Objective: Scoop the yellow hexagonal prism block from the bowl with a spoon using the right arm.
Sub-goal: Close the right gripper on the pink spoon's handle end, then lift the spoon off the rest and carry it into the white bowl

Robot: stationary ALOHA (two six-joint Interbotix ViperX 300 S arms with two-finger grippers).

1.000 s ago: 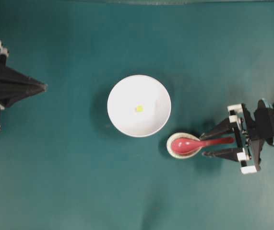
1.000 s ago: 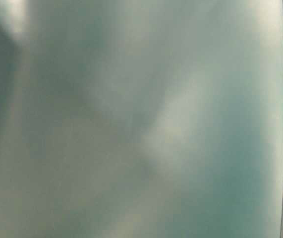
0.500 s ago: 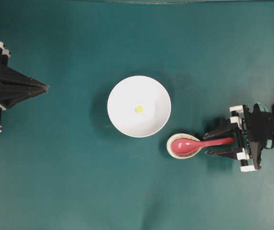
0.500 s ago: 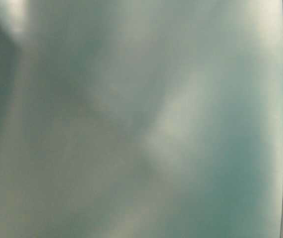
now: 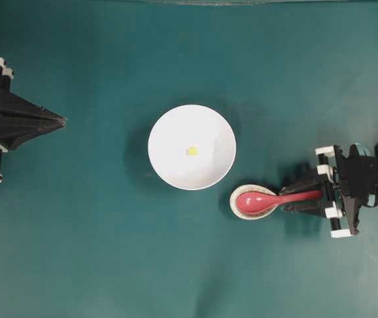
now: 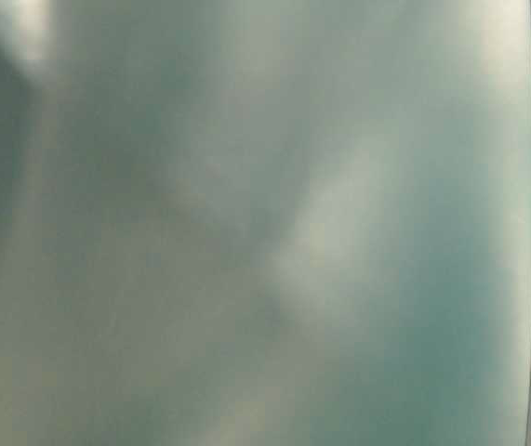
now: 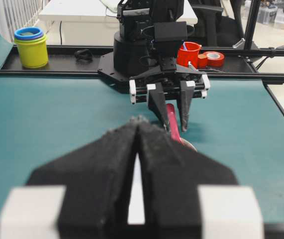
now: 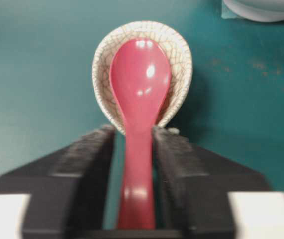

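Observation:
The tiny yellow hexagonal prism block (image 5: 192,150) lies near the middle of the white bowl (image 5: 173,169). The pink-red spoon (image 5: 268,199) rests with its scoop in a small speckled dish (image 5: 236,207), handle pointing right. My right gripper (image 5: 283,200) straddles that handle. In the right wrist view the spoon (image 8: 139,99) runs between the jaws of my right gripper (image 8: 134,132); the jaws are open, with a thin gap showing on the left side of the handle. My left gripper (image 5: 61,120) is shut and empty at the far left, its tips (image 7: 138,122) pressed together.
The speckled dish (image 8: 102,64) sits just right of and below the bowl, whose edge (image 8: 261,10) shows at the wrist view's top right. Behind the right arm's base stand stacked yellow cups (image 7: 31,47), a red cup (image 7: 189,54) and a tape roll (image 7: 214,57). The table-level view is a blur.
My right gripper's jaws have narrowed from wide open to close on either side of the spoon handle. The spoon, bowl, block and left arm have not moved.

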